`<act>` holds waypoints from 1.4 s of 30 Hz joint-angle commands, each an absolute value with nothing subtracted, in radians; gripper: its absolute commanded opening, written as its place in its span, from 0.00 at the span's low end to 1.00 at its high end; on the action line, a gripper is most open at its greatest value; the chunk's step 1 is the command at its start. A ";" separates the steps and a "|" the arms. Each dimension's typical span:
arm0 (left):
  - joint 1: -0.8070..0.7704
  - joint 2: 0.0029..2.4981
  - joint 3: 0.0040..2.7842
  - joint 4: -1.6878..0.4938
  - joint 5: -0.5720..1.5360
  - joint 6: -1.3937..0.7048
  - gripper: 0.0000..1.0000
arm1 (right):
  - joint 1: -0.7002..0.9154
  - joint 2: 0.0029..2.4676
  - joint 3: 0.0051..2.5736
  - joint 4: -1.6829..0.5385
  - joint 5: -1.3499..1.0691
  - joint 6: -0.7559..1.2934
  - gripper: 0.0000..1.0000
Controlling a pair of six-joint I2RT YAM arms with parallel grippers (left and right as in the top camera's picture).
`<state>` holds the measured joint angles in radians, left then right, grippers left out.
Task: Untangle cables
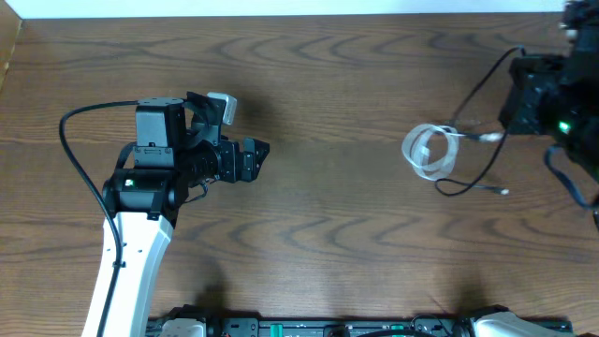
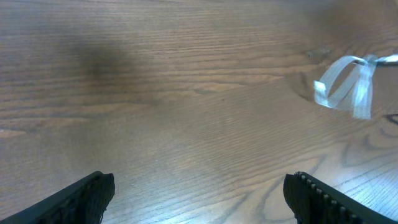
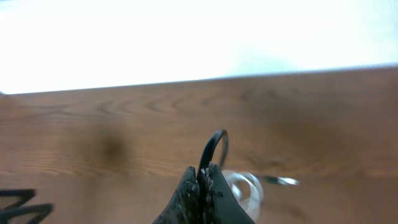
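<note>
The white cable [image 1: 431, 151] lies coiled in a small loop on the wooden table at the right; it also shows in the left wrist view [image 2: 346, 87] and behind the fingers in the right wrist view [image 3: 245, 186]. The thin black cable [image 1: 477, 89] runs from the right gripper down past the white coil to a plug end [image 1: 494, 190]. My right gripper [image 3: 204, 177] is shut on the black cable [image 3: 211, 149], lifted at the far right. My left gripper [image 2: 199, 196] is open and empty, far to the left of the coil.
The left arm [image 1: 178, 159] stands over the left half of the table. The right arm body [image 1: 552, 94] fills the upper right corner. The table's far edge runs along the top, and a black rail [image 1: 328, 328] along the front.
</note>
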<state>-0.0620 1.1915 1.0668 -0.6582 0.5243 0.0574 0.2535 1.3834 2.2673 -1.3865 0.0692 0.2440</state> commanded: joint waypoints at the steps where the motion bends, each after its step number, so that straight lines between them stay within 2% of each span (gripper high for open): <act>1: -0.064 1.195 1.061 -0.657 0.541 0.072 0.93 | 0.250 1.375 2.307 -1.382 -0.064 0.184 0.01; 12: -0.064 1.197 1.054 -0.646 0.778 0.105 0.95 | 0.250 1.505 2.307 -1.370 -0.248 0.166 0.01; 22: -0.085 1.340 1.050 -0.589 0.797 0.105 0.95 | 0.250 1.541 2.307 -1.324 -0.291 0.166 0.01; 34: -0.294 1.659 1.050 -0.297 0.831 0.081 0.95 | 0.250 1.541 2.307 -1.331 -0.329 0.159 0.01; 42: -0.401 1.766 1.050 -0.157 0.821 0.075 0.95 | 0.250 1.541 2.307 -1.346 -0.340 0.159 0.01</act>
<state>-0.3714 1.7447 1.0611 -0.1890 0.8104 0.0776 0.2535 1.5536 2.2990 -1.3430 -0.3187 0.1741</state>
